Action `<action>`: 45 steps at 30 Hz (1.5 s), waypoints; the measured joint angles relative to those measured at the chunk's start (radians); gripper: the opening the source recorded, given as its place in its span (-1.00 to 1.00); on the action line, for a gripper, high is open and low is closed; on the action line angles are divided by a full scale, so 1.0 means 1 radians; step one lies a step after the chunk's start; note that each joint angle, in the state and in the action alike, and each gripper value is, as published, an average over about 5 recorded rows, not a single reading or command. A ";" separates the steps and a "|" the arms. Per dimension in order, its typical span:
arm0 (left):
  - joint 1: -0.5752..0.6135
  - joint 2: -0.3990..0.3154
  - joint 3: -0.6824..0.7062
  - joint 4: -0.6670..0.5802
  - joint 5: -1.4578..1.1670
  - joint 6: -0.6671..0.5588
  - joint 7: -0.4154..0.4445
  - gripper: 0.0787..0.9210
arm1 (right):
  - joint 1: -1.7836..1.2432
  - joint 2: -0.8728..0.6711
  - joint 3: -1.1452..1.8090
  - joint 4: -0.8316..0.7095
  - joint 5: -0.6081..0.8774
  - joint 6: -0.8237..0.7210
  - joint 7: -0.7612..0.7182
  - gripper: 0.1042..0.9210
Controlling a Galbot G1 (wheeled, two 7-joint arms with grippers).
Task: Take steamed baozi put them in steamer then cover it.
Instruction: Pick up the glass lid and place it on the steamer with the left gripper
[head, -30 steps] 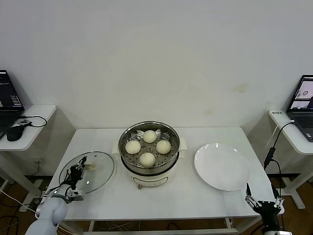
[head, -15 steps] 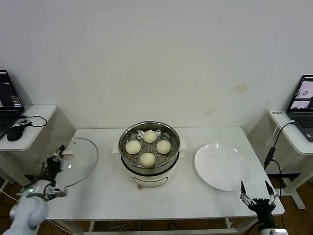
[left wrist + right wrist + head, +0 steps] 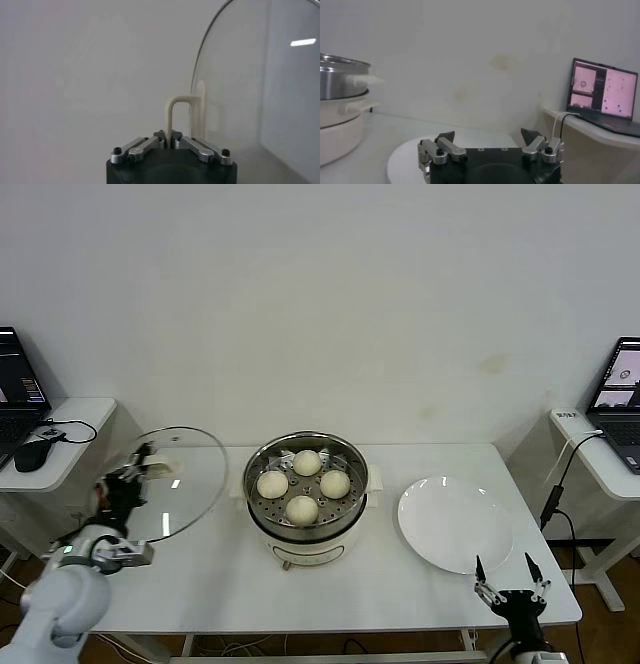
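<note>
So the left gripper [image 3: 135, 474] is pinched tight on the little cream handle [image 3: 172, 117] of the glass lid [image 3: 180, 484], a thin arched loop standing up between the two metal fingers [image 3: 197, 147] in the left wrist view. The lid is off the table, tilted up on edge so its clear round face with the thin metal rim points toward the steamer, and it hangs out at about 9 o'clock from the pot, apart from it. The steamer [image 3: 306, 446] itself sits mid-table: shiny steel basket with a holed floor, on a squat cream pot with stubby side handles. Four buns [image 3: 302, 509] are already inside, smooth, round, pale dough, arranged like a diamond at 12, 3, 6 and 9 o'clock in the basket, near each other. At 3 o'clock from the steamer there's a flat glossy white plate [image 3: 455, 524]. The right gripper [image 3: 508, 586] hangs low over the table near its front right corner, around 5 o'clock from the plate, fingers spread wide with nothing between them. White table [image 3: 210, 584], plain pale wall behind.
</note>
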 measured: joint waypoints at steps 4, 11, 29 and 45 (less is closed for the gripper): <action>-0.051 -0.002 0.102 -0.020 0.002 0.048 0.014 -0.85 | -0.004 0.007 -0.025 0.002 -0.032 -0.002 0.018 0.76; -0.165 -0.035 0.268 -0.015 0.049 0.129 0.042 -0.85 | -0.020 0.020 -0.076 0.016 -0.101 -0.016 0.057 0.76; -0.384 -0.223 0.518 0.081 0.329 0.301 0.176 -0.85 | -0.006 0.032 -0.172 -0.010 -0.252 -0.061 0.147 0.76; -0.405 -0.398 0.583 0.165 0.495 0.345 0.256 -0.85 | -0.009 0.033 -0.184 -0.045 -0.304 -0.056 0.173 0.76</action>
